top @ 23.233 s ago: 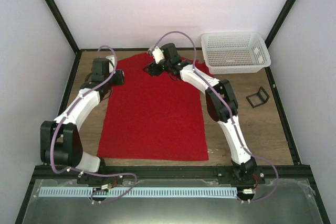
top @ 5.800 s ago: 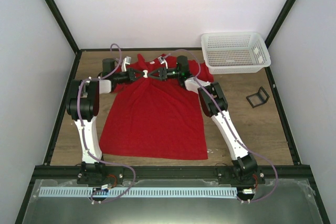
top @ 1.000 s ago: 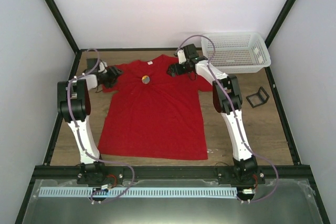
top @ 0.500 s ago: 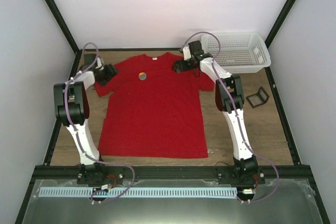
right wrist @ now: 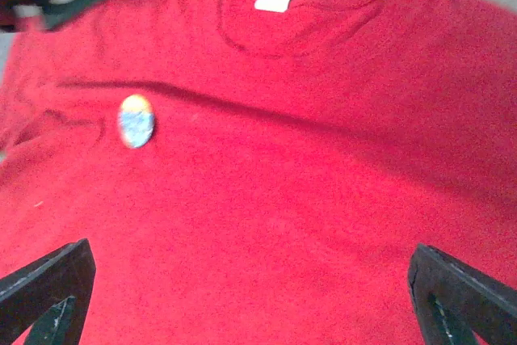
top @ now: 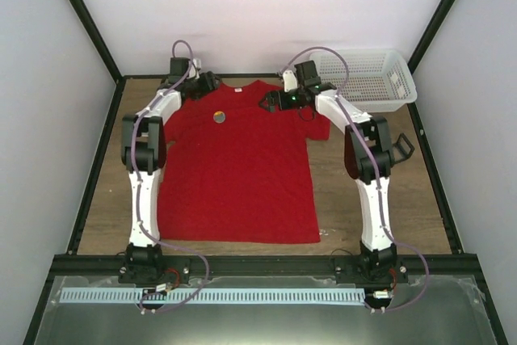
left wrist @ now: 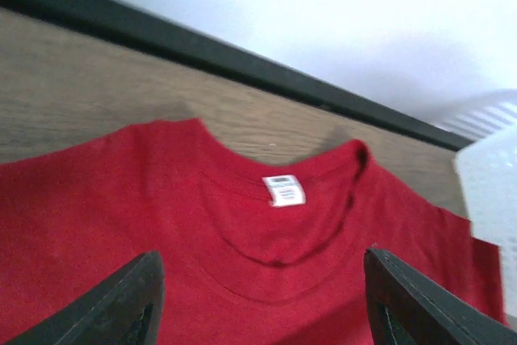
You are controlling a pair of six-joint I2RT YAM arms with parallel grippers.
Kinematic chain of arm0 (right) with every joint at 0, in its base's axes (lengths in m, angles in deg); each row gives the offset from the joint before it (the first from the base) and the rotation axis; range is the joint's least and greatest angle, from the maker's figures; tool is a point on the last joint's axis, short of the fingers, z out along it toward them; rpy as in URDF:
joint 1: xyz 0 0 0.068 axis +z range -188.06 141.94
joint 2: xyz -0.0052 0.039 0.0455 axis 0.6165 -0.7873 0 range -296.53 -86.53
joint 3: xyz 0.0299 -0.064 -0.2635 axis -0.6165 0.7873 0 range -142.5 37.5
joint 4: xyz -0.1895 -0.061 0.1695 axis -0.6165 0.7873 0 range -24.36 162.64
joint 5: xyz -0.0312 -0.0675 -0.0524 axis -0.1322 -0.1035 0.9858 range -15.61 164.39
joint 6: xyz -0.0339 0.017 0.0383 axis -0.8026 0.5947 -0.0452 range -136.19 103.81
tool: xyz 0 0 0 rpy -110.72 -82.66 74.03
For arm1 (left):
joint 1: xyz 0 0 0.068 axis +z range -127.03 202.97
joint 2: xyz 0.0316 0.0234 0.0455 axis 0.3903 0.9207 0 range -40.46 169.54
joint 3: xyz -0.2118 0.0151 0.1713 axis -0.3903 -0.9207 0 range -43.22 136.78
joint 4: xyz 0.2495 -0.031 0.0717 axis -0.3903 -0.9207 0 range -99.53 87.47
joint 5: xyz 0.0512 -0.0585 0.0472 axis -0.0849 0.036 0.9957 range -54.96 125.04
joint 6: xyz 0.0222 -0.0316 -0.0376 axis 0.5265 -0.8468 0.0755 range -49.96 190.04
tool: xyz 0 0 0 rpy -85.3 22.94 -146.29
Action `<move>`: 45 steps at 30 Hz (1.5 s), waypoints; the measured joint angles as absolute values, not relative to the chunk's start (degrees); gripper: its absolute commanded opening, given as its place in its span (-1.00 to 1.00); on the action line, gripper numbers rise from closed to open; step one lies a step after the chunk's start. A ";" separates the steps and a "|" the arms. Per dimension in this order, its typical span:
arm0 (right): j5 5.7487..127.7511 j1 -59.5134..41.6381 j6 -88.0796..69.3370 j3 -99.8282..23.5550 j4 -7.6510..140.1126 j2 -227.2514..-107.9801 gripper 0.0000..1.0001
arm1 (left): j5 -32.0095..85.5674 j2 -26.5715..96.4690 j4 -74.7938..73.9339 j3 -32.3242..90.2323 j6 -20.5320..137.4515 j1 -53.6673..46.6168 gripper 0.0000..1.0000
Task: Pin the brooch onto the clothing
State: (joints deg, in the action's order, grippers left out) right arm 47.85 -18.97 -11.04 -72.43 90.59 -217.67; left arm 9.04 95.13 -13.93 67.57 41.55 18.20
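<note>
The red T-shirt (top: pixel 234 175) lies spread flat, neck towards the far edge, its white label (left wrist: pixel 284 190) showing inside the collar. The small round brooch (top: pixel 218 116) sits on the chest left of the neck; in the right wrist view the brooch (right wrist: pixel 136 120) looks pale blue with an orange top. My left gripper (top: pixel 215 86) hovers open by the left side of the collar; in its own view the left gripper (left wrist: pixel 271 313) has nothing between its fingers. Over the right shoulder area my right gripper (top: pixel 266 103) is open; in the right wrist view the right gripper (right wrist: pixel 254 305) spans bare red cloth.
A white mesh basket (top: pixel 363 78) stands at the back right, its corner (left wrist: pixel 493 183) close to the shirt's sleeve. A black wire stand (top: pixel 402 144) sits partly behind the right arm's elbow. A black frame rail (left wrist: pixel 242 66) runs along the far table edge.
My left gripper has swung from the left sleeve round to the far edge beside the collar. The shirt lies about as flat as before. The right gripper has barely shifted.
</note>
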 measured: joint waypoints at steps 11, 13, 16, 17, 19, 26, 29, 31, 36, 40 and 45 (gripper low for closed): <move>44.57 -13.53 -6.14 -39.91 81.19 -193.05 1.00 | 9.59 110.52 -20.16 84.83 34.93 20.43 0.36; 44.44 -11.96 -5.20 -33.96 80.18 -190.04 1.00 | 9.02 112.31 -20.14 86.95 33.51 21.17 0.36; 44.52 -9.62 -3.98 -25.90 79.29 -187.09 1.00 | 7.21 114.26 -19.77 89.84 32.02 22.07 0.40; 44.61 -9.16 -3.56 -23.82 78.91 -186.45 1.00 | 6.59 114.80 -19.75 90.60 31.65 22.33 0.44; 44.59 -8.66 -2.67 -19.12 77.91 -184.90 1.00 | 6.24 114.98 -20.05 91.28 31.87 22.53 0.48; 45.11 -8.22 1.16 -5.92 73.67 -178.21 1.00 | 6.29 114.72 -21.67 93.51 35.36 22.46 0.55; 45.24 -7.67 2.75 -0.72 71.44 -174.08 1.00 | 6.51 112.42 -23.72 92.66 38.03 22.35 0.58; 45.27 -7.61 3.32 1.40 69.58 -172.66 1.00 | 6.81 108.14 -25.19 89.66 39.69 22.20 0.60; 46.34 -7.54 4.35 3.72 70.89 -168.47 1.00 | 8.04 84.20 -25.45 71.09 42.71 21.00 0.60; 51.10 -7.54 3.78 2.41 78.28 -156.73 1.00 | 8.15 57.25 -19.99 50.50 43.89 20.25 0.64; 61.64 -7.96 1.88 -6.34 85.41 -140.36 1.00 | 6.18 27.38 -17.41 29.89 47.52 21.61 0.70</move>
